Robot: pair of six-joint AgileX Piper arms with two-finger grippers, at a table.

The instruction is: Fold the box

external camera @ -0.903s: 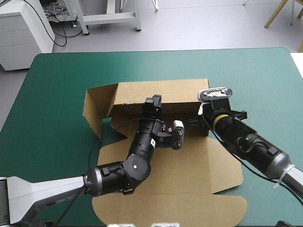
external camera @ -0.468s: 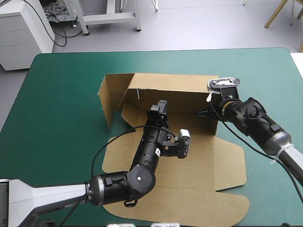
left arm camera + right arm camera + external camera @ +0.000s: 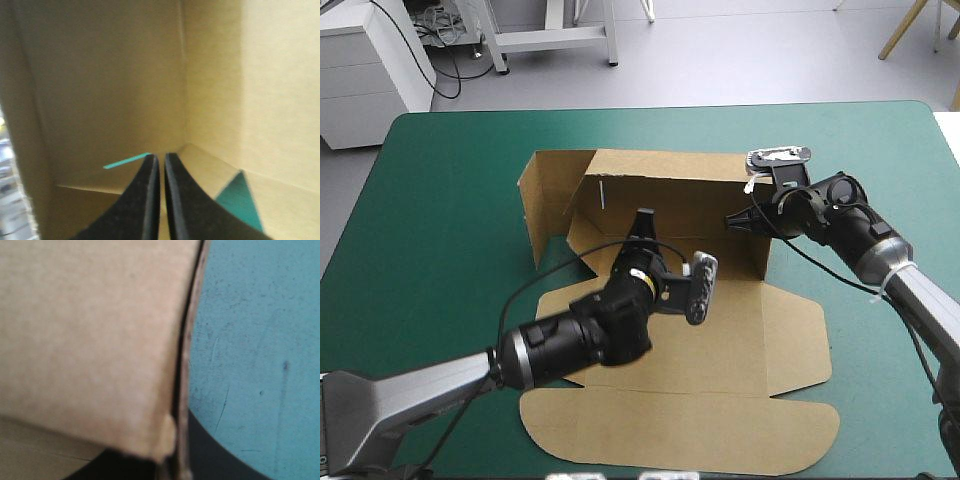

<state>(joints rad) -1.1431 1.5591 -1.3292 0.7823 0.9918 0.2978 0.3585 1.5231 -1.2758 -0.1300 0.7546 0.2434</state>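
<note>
The brown box lies mid-table with its back wall upright and a side flap standing at the left end. My left gripper is inside the box and points at the back wall. Its black fingers are shut with nothing between them, just short of the inner corner. My right gripper is at the wall's right end, shut on the board there. In the right wrist view the board's edge runs down between its fingers, with the teal-green cover beside it.
The box's lid lies flat toward the table's near edge, and a side flap lies flat on the right. Bare teal-green cover surrounds the box. A white cabinet stands beyond the far left corner.
My left gripper has gone from open to shut and has turned. The right gripper has swung round at the wall's right end, and the box has shifted a little.
</note>
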